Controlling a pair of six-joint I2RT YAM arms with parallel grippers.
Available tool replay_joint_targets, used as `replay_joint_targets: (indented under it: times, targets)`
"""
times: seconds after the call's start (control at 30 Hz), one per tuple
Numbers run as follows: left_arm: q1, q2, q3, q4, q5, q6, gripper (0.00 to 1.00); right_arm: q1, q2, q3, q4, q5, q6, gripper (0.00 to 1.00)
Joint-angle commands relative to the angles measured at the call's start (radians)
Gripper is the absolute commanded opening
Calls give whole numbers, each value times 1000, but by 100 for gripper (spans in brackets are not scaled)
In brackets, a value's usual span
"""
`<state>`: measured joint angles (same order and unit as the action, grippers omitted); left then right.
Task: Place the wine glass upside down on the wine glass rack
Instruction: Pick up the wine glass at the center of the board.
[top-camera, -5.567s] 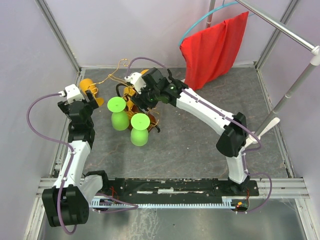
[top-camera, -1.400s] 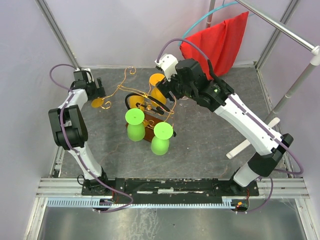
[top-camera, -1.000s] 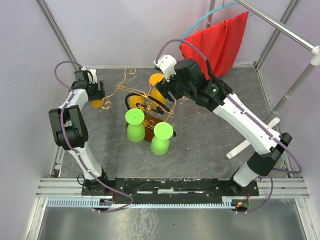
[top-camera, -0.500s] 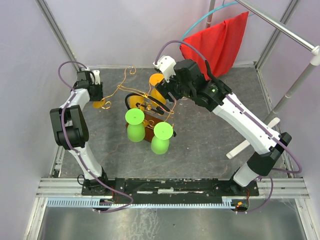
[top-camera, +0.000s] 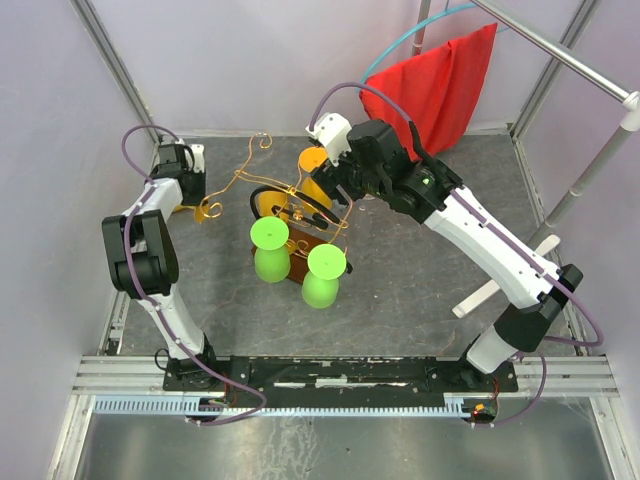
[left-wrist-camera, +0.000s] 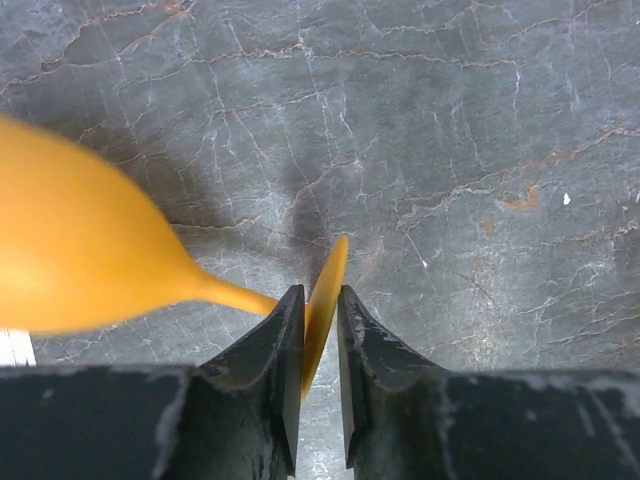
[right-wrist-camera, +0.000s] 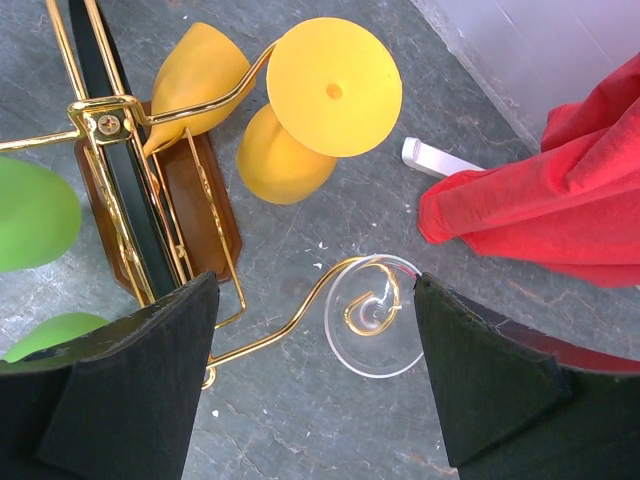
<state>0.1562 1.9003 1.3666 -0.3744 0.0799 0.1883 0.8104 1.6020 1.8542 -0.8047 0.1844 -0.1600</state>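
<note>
**Left tool** (left-wrist-camera: 320, 300): jaws drawn in on the flat round foot of the orange wine glass (left-wrist-camera: 90, 260). The foot is seen edge-on and slanted between the black fingers (left-wrist-camera: 270, 370), and it appears to touch both. I read this as a pinch on the foot.

**Glass:** it lies on its side on the grey marbled bench (left-wrist-camera: 450, 120) in the far left corner. It is near an outer curl of the copper wire wine glass rack on its dark wooden base (top-camera: 290, 212), and is not yet on the rack.

**Right tool** (right-wrist-camera: 310, 380): fingers wide apart with nothing between them. It hovers over the rack, above a curled arm end that carries a clear glass foot (right-wrist-camera: 375, 318).

**Step in hand (judgement):** secure the grip before lifting.
- A pinch on a thin disc resists twisting poorly, and the bowl is the heavy end.
- Seat the foot deep and square to the pads.
- Lift slowly and let the bowl swing down, so the glass is already inverted.
- Then slide the stem along a free wire arm.
- Keep clear of the nearby curl while rising.

**Hard to make out:**
- The join of stem and foot is behind the left finger.
- The bowl is blurred, and its rim is cut off at the edge of the wrist view.
- The overhead view gives only a sliver of orange by the left tool.
- I cannot tell which rack arm is free.
</note>
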Motion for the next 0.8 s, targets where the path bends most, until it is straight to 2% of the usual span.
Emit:
replay_joint_targets:
  times: [0.0,0.17,0.3,0.63,0.77]
  targets:
    - [-10,0,-17,-15,-10,15,22,-4,-36,4,38,-8,-13,86]
    - [-14,-24,-18,4,-10,-22,10,-4,-35,5,38,-8,-16,86]
    - [-15,-51,48,3,-35,-59,3,-5,-38,7,43,-8,-18,86]
    - [-14,-151,286,-86,-182,-134,3,-7,-49,-3,44,-6,-25,86]
    - [-11,-228,301,-101,-227,-195,3,-7,-58,-19,47,-12,-32,86]
